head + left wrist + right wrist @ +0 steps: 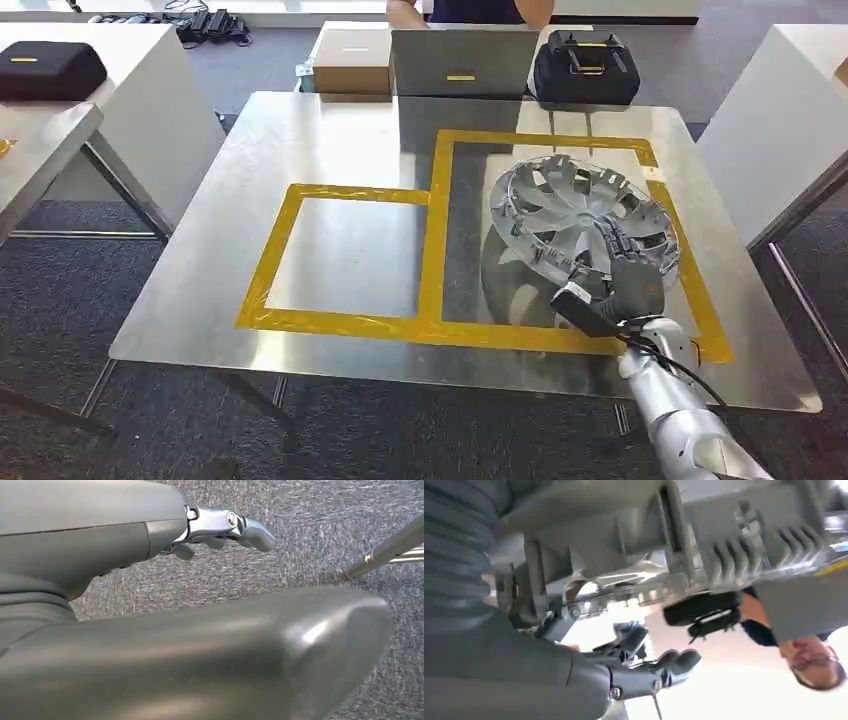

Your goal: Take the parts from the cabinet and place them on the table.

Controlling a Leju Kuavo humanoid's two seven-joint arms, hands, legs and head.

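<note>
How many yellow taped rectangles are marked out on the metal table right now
2. The smaller rectangle is on the table's left half; the larger rectangle adjoins it on the right, with the wheel cover inside it, gripped by the right hand.

Lay on the table (330, 130), right of its middle: wheel cover (580, 212), inside the larger taped frame (545, 143). Rested on the cover's near edge: right robot hand (628, 272). Left of the cover: smaller taped frame (270, 255). Behind the cover, past the table's far edge: laptop (462, 60), box (350, 58) to its left, case (586, 66) to its right.
</note>
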